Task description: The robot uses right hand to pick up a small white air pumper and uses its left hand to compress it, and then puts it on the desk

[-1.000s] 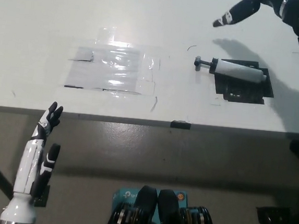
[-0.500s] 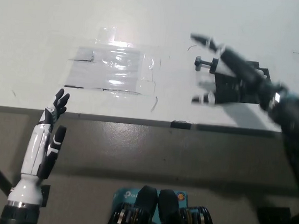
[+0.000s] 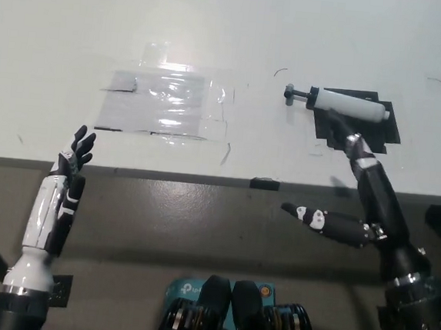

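Note:
The small white air pumper (image 3: 348, 105) lies on its side on a black pad (image 3: 361, 125) at the right of the white desk, its dark handle pointing left. My black right hand (image 3: 356, 202) is open at the lower right, its fingers reaching over the desk's front edge to beside the pumper, fingers spread wide and holding nothing. My white left hand (image 3: 62, 190) rests open at the lower left, in front of the desk's edge.
A clear plastic sheet (image 3: 164, 102) is taped flat on the desk at left centre. The desk's front edge (image 3: 204, 177) runs across the middle of the picture, with a small black clip (image 3: 265, 183) on it. Grey floor lies below.
My right hand swept down from the far right over the pumper and now has its fingers over the desk, beside the pumper. The pumper stays on its pad. My left hand barely shifted.

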{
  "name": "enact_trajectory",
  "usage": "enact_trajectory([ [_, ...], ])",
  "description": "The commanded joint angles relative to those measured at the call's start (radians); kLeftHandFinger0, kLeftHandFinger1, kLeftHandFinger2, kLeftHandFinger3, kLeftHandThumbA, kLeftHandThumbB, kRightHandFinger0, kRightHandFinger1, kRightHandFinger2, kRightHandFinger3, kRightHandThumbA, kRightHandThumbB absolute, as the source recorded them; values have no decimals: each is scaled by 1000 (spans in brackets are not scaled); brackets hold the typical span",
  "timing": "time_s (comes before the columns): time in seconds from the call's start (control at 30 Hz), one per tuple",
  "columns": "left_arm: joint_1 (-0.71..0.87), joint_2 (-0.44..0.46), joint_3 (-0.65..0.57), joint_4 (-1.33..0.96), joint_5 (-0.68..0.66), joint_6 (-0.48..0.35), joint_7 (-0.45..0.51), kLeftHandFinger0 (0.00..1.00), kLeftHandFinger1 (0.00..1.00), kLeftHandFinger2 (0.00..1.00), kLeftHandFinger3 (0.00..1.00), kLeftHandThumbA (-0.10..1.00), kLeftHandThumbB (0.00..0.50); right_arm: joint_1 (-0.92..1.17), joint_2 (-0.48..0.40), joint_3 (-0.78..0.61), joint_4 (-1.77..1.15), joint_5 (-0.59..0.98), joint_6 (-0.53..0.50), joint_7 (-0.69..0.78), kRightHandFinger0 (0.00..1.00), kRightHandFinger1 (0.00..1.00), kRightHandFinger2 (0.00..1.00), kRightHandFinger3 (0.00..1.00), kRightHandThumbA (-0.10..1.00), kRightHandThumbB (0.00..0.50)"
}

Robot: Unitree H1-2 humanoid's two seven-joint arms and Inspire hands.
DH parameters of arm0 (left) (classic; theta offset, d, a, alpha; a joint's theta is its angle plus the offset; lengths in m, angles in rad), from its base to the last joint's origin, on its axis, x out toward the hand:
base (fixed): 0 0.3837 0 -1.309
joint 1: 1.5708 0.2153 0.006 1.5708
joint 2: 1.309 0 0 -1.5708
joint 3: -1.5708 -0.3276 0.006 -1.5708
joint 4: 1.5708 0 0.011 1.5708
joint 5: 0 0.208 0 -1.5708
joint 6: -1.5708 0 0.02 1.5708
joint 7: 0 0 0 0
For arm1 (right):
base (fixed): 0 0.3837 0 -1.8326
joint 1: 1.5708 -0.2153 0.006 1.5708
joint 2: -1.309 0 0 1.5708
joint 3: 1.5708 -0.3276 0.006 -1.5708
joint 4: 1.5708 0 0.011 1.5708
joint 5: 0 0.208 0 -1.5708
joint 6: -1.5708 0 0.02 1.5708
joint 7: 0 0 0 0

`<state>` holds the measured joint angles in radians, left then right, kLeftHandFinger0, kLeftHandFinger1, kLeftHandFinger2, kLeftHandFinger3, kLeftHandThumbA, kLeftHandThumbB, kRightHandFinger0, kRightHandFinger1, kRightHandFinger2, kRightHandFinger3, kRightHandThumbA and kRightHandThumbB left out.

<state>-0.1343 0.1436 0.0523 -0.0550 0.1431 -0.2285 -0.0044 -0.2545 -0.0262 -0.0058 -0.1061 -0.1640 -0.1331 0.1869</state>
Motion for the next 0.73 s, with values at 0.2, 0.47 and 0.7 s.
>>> enact_trajectory([
  [0.2, 45, 46, -6, 13, -100, -87, -61, 1000, 1000, 1000, 1000, 1000, 254, 18, 97, -103, 199, 44, -273, -194, 1000, 1000, 1000, 1000, 1000, 258],
  [0.47, 88, 56, -11, 37, -92, -93, -70, 1000, 1000, 1000, 1000, 1000, 264, 62, 90, -75, 230, 36, -311, -190, 1000, 1000, 1000, 1000, 1000, 283],
  [0.7, 85, 64, -9, 64, -93, -100, -82, 1000, 1000, 1000, 1000, 1000, 274, 71, 71, -46, 254, 14, -337, -213, 1000, 1000, 1000, 1000, 1000, 276],
])
